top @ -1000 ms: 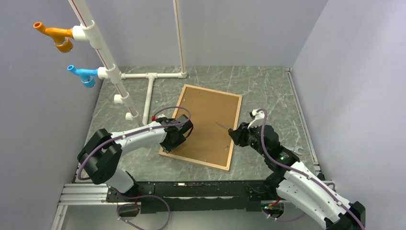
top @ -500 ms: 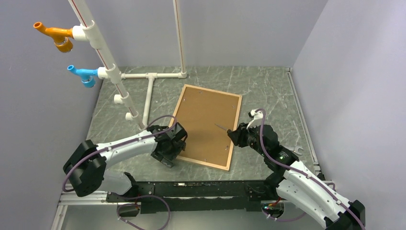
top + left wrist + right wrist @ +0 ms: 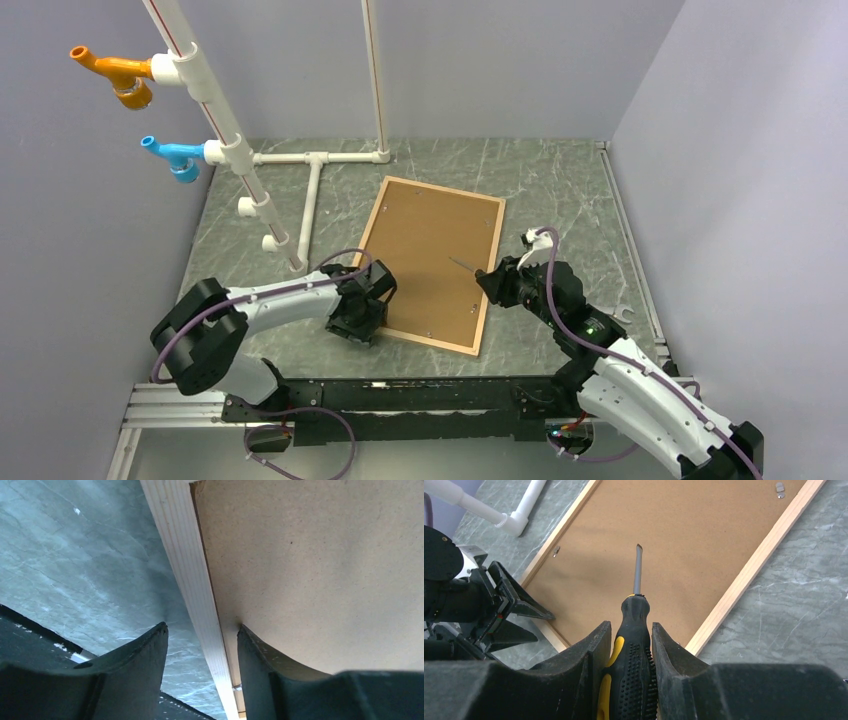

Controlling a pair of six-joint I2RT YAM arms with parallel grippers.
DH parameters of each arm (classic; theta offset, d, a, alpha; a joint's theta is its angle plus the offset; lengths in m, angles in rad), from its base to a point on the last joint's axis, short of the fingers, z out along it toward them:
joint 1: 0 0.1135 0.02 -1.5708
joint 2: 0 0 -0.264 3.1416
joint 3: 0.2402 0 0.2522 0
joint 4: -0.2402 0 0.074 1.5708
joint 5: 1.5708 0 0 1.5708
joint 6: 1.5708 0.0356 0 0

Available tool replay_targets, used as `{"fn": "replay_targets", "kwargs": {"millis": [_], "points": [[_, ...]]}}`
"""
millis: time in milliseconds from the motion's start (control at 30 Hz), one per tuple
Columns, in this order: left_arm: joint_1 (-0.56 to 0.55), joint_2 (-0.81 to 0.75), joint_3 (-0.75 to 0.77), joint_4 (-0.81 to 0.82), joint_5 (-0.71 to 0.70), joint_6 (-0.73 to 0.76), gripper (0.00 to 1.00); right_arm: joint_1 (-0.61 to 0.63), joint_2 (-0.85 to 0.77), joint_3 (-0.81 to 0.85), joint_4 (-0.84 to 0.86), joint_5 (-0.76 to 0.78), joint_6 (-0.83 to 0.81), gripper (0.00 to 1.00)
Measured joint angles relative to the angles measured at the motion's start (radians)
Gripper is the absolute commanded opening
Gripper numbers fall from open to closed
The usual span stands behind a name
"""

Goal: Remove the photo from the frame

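The light-wood frame [image 3: 492, 262] lies face down on the table, so only the photo's plain brown back [image 3: 430, 250] shows and its print is hidden. My left gripper [image 3: 360, 318] is open at the frame's near edge. In the left wrist view it [image 3: 201, 626] straddles the moulding [image 3: 185, 565], one finger over the table and one over the brown back [image 3: 310, 570]. My right gripper [image 3: 630, 626] is shut on a black-and-yellow screwdriver [image 3: 638, 572]. The screwdriver's tip hovers over the brown back [image 3: 684, 540], inside the right edge.
Small metal clips [image 3: 779, 488] [image 3: 556, 551] sit along the frame's inner edges. A white pipe stand [image 3: 315, 190] with orange [image 3: 115, 72] and blue [image 3: 172, 155] fittings stands at the back left. A small wrench [image 3: 625, 316] lies at the right. Walls close three sides.
My left gripper has moved down to the frame's near edge, by the left corner, and now straddles the moulding. The right arm and screwdriver have not moved.
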Motion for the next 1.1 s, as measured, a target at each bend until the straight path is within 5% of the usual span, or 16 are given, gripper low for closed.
{"fn": "replay_targets", "kwargs": {"millis": [233, 467, 700, 1100], "points": [[-0.012, 0.040, 0.048, -0.013, -0.039, -0.017, 0.23, 0.000, 0.001, 0.000, 0.000, 0.000, 0.000, 0.00], [-0.026, 0.069, 0.084, -0.039, -0.095, 0.059, 0.12, 0.000, 0.006, 0.000, 0.000, -0.001, 0.001, 0.00], [0.030, 0.105, 0.117, 0.031, -0.199, 0.327, 0.00, 0.000, 0.034, 0.000, 0.000, -0.034, 0.000, 0.00], [0.233, 0.277, 0.280, 0.267, -0.148, 0.988, 0.00, 0.020, 0.251, 0.027, 0.008, -0.171, -0.009, 0.00]]}}
